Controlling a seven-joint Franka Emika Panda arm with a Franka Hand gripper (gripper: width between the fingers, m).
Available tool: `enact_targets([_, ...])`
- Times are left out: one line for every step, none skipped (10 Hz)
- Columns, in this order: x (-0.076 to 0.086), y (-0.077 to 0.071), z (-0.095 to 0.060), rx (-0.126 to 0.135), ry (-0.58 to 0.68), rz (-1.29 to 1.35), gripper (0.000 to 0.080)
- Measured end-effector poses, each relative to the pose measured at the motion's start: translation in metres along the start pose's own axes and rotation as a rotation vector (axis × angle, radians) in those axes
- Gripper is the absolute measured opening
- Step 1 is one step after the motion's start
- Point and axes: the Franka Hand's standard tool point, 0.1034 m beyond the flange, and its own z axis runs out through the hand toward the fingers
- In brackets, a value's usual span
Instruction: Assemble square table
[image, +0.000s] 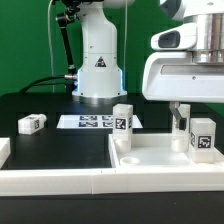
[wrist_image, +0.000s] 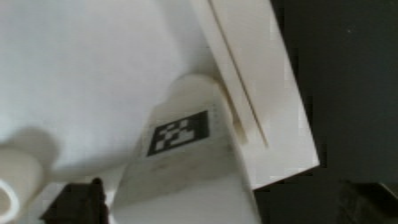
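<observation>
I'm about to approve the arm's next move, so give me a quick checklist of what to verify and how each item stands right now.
1. Gripper open: ok, fingertips wide apart.
2. Nothing gripped: ok, the jaws stand clear of the white tagged block leg.
3. That leg upright on the white plastic square slab: ok.
4. That leg seated in its corner recess: cannot tell.
5. Second tagged leg upright at the slab's far edge: ok.
6. Third tagged leg within reach: cannot tell; it lies apart on the black table.
</observation>
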Motion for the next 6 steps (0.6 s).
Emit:
enact_targets([-0.0001,0.0012,0.0007,-0.001,0.002,-0.084,0.0649])
enact_targets([0.0009,0.0028,0.0007,-0.002,0.004,-0.156,0.0649])
enact_targets([0.0019,0.0046,0.0007,-0.004,0.004,-0.222,0.0649])
enact_targets([0.0024,0.0056,0.0008,-0.007,0.005,-0.249,0.0649])
enact_targets([0.0027,0.0065,0.0009,-0.01,0.005,-0.26,0.0649])
enact_targets([0.0026,0.0066,0.0011,-0.01,0.005,-0.256,0.0561])
